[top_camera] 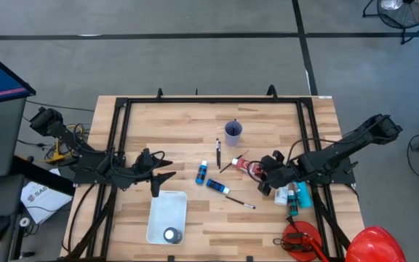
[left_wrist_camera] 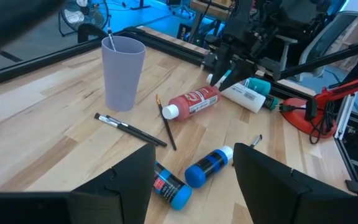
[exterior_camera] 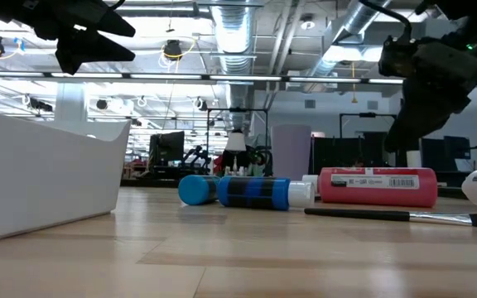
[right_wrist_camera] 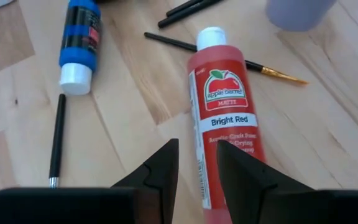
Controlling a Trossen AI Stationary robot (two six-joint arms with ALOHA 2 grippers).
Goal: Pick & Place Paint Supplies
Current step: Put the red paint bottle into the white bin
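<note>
Even overhead light falls on the table in the high view, and shadows under the arms are soft and short. The low view looks into bright ceiling lamps at 11 o'clock, leaving the arms as dark silhouettes. Both wrist views blur their own fingers at 6 o'clock; the red bottle reads sharp.

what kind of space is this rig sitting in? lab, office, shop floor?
Most likely an open robotics lab or workshop. The low view shows bare ceiling ducts and rows of monitors behind the table. From above, a black metal frame rims the wooden table on a grey concrete floor.
</note>
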